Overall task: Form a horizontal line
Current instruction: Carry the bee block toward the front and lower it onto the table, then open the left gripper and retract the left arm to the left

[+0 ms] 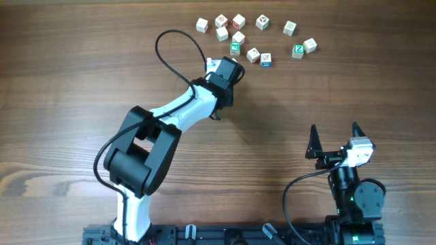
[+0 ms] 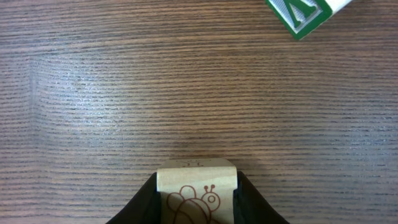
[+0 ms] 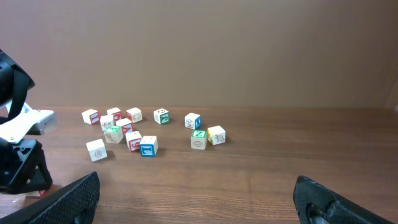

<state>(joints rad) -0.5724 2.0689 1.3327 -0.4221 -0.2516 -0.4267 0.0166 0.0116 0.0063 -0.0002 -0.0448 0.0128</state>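
No straight row of three cubes shows. My left gripper (image 1: 235, 67) is shut on a pale wooden cube (image 2: 197, 186) with a faint brown bee drawing, low over the wood just below the cluster. A green-edged cube (image 1: 235, 47) lies just beyond it and shows in the left wrist view (image 2: 303, 14). To its right lie a red-marked cube (image 1: 253, 55) and a blue-edged cube (image 1: 266, 60), side by side. They also show in the right wrist view, red (image 3: 134, 140) and blue (image 3: 148, 146). My right gripper (image 1: 334, 129) is open and empty at the front right.
Several more alphabet cubes are scattered along the far edge, from a red-marked one (image 1: 201, 25) to a green one (image 1: 298, 50) and a pale one (image 1: 310, 45). A pale cube (image 3: 96, 149) stands just right of the left arm. The left arm's cable (image 1: 178, 34) loops beside the cluster.
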